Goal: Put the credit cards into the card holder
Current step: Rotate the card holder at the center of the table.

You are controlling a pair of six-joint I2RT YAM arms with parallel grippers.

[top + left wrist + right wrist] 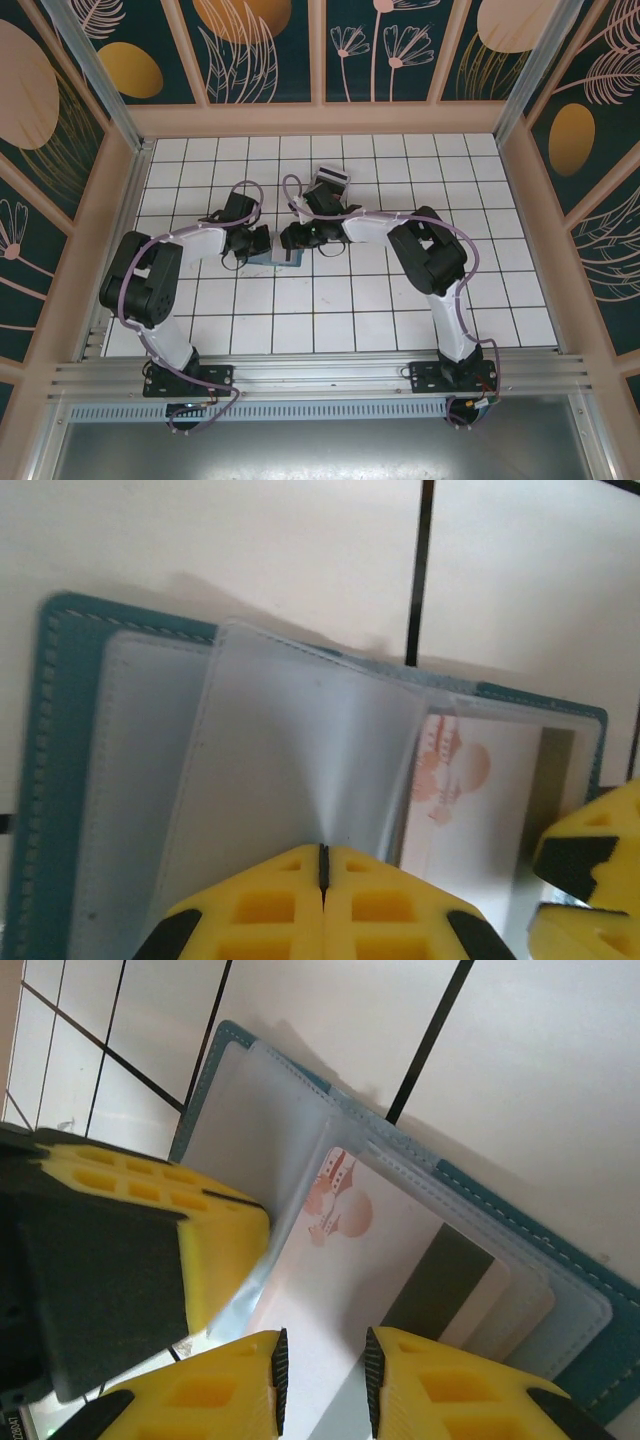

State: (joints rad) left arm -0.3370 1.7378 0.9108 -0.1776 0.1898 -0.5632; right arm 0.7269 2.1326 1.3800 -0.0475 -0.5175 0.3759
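From above, the two arms reach in over the white tiled desk (350,310) and meet near its middle. The left jaws and the right jaws face each other, just apart, over the teal card holder (272,259), which lies on the desk under them. A small clear tray (331,180) sits on the desk beyond the right arm's wrist; what is in it is too small to make out.

The left wrist camera shows the card holder (50,740) lying open, its teal stitched border running round a pale blue inside. One clear sleeve (300,750) rises from the holder and runs down into the left jaws, whose yellow fingers (260,905) are pressed together with only a dark seam between them, pinching the sleeve's edge. Behind the lifted sleeve a pale card (470,790) with a reddish emblem lies against the holder's right half. The yellow fingers of the right jaws (590,865) stand at the lower right.

In the right wrist view, the right jaws stand narrowly parted, their fingers (200,1400) with a slim gap between the dark pads. Below them lies the pale card (370,1250), with its reddish emblem and a dark stripe, partly inside the holder (590,1360). Whether the pads touch the card I cannot tell. A finger of the left jaws (215,1250) holds the sleeve at the left.
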